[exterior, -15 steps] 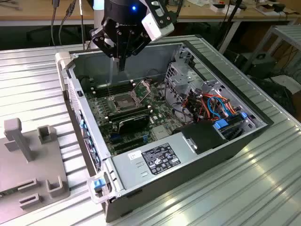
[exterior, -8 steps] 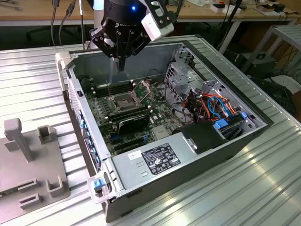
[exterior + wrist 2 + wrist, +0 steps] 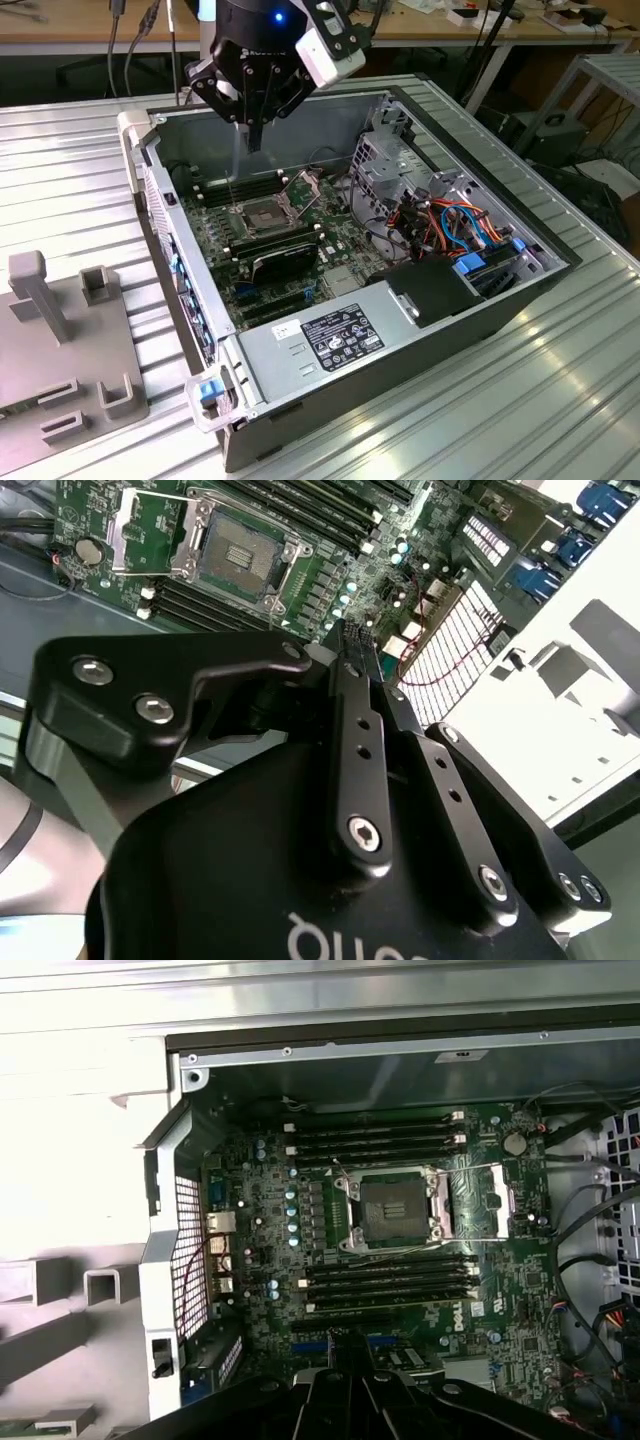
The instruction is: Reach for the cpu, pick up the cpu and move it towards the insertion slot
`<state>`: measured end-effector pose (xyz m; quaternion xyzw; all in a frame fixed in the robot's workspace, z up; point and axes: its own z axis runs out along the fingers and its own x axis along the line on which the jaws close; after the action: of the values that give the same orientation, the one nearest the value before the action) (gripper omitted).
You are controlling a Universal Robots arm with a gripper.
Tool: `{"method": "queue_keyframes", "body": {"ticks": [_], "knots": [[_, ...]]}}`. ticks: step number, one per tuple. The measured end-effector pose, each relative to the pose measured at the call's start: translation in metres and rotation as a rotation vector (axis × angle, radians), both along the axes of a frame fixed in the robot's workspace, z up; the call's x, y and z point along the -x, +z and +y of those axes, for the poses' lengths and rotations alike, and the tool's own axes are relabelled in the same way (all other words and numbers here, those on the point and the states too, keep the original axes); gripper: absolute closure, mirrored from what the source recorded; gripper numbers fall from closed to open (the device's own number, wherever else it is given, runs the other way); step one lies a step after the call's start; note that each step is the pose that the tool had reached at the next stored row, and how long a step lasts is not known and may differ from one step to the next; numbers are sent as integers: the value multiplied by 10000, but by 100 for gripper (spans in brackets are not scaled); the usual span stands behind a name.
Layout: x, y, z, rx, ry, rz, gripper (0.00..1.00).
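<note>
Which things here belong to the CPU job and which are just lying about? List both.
Job: gripper, over the motherboard; insertion slot, empty and open.
Lying about: black heatsink, memory slots, label sticker, coloured cables.

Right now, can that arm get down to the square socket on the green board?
Probably yes. The insertion slot lies open, its hinged plate swung aside, and the gripper hangs over it inside the open case with nothing between them.

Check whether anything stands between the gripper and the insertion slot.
Nothing visible does. The gripper hangs in open air above the insertion slot, whose hinged plate is swung open to the side, leaving the dark centre bare.
</note>
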<state>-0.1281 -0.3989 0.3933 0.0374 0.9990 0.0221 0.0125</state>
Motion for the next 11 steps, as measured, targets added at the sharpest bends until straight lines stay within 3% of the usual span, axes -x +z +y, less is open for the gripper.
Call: {"method": "queue_keyframes", "body": {"ticks": [2, 11], "knots": [[48, -1, 1, -1, 0, 2, 89], [101, -3, 0, -1, 0, 21, 89]]}}
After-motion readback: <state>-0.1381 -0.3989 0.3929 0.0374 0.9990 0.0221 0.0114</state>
